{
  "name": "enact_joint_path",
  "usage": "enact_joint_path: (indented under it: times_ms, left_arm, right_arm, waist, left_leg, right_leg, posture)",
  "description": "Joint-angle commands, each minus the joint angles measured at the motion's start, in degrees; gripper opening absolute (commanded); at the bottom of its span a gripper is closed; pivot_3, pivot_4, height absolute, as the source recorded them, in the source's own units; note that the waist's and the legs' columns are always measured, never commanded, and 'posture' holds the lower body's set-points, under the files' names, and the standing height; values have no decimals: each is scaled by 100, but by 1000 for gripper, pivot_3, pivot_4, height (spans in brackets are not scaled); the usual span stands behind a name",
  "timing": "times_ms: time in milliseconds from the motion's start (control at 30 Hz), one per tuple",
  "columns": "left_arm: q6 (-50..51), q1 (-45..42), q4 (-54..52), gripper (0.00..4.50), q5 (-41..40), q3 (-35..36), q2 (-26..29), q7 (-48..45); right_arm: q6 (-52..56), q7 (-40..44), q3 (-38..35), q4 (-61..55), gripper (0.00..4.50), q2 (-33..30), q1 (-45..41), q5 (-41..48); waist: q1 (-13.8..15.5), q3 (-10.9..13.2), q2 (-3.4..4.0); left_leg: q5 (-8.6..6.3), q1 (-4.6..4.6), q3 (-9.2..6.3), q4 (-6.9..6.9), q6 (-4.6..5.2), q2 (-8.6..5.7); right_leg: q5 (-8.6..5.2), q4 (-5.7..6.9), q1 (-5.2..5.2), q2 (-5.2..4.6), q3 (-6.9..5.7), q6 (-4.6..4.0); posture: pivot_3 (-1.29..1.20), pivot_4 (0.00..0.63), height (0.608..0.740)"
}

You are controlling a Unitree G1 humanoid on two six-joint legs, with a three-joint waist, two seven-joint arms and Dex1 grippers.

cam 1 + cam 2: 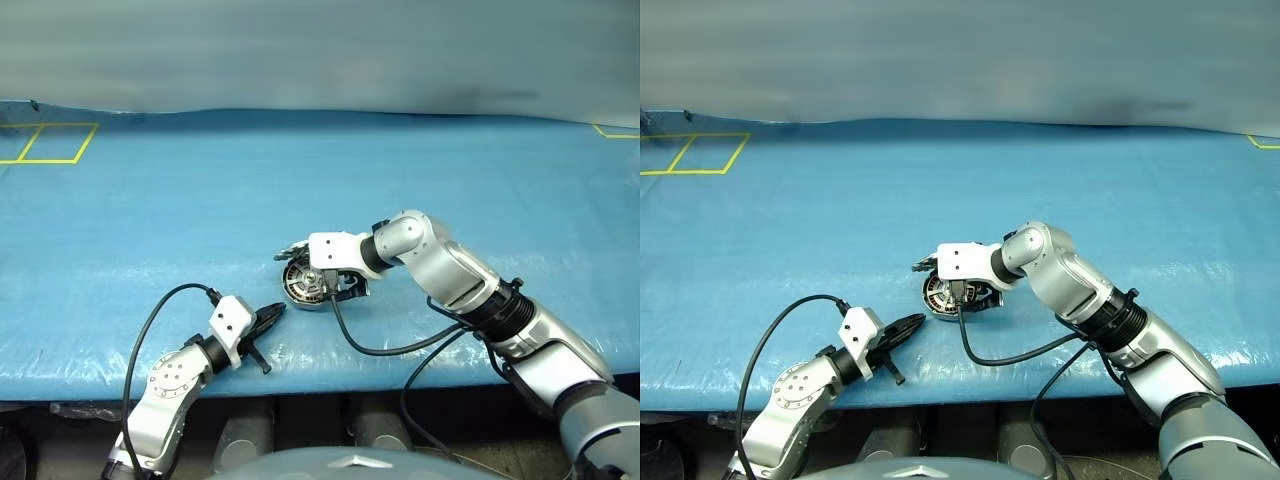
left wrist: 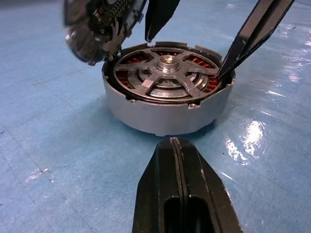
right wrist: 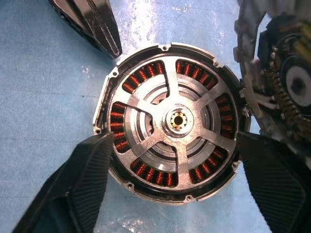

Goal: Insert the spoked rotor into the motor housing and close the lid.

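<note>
The motor housing (image 2: pixel 165 114) is a round grey metal cup on the blue table cover. The spoked rotor (image 3: pixel 177 119) lies inside it, roughly level, with copper windings showing between its pale spokes. My right gripper (image 3: pixel 175 141) hangs over the housing, open, one black finger (image 3: pixel 82 184) on each side of the rim and nothing held. My left gripper (image 1: pixel 272 312) rests near the table's front edge, shut and empty, pointing at the housing from a short gap. A round metal part (image 2: pixel 90 29) with a toothed inside sits tilted beside the rim; I cannot tell if it is the lid.
The blue table cover (image 1: pixel 450 170) stretches wide behind and to both sides of the housing. Yellow tape squares (image 1: pixel 50 143) mark its far left corner. Black cables (image 1: pixel 380 345) loop from both wrists over the front edge.
</note>
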Motion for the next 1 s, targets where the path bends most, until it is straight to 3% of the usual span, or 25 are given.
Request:
enact_joint_path:
  times_ms: [33,433,533,700,900,1000]
  left_arm:
    - [-105,-22,-150,0,-1,-10,9,-4]
    - [-86,-87,-135,0,-4,-14,30,-48]
    - [-70,-87,-151,0,-1,2,58,-56]
    - [-62,-81,-159,0,-24,58,95,-42]
    - [-59,-69,-160,0,-76,140,131,-30]
    - [-69,-52,-158,0,-102,194,119,7]
  right_arm:
    - [5,37,-188,-223,4470,-6,-98,61]
    - [572,-38,-1008,-918,4470,-143,248,784]
    - [892,-354,-1323,-1224,3859,-135,707,981]
    - [1352,-1084,-1667,-1643,2234,82,1454,1190]
    - [1632,-2181,-1998,-1739,205,871,2061,1319]
    - [1600,-2636,-2073,-1688,35,1266,2204,1360]
  waist:
    - [-1,0,0]
    - [5,0,0]
    - [13,0,0]
    - [18,0,0]
    - [13,0,0]
    - [11,0,0]
  left_leg:
    - [0,0,0,0,0,0]
    - [0,-1,-1,0,0,0]
    - [0,-2,-3,-1,0,0]
    - [0,-3,-2,1,0,0]
    - [0,-2,-2,3,0,1]
    - [0,-2,-2,4,0,1]
  right_leg:
    - [0,0,0,0,0,0]
    - [0,1,-1,0,0,0]
    - [0,0,0,0,-1,0]
    - [0,2,-1,0,0,0]
    - [-1,4,1,1,0,-1]
    - [0,2,1,1,0,0]
  posture:
    - [0,150,740]
    - [0,150,740]
    - [0,150,740]
    - [0,150,740]
    - [0,150,740]
    - [0,150,740]
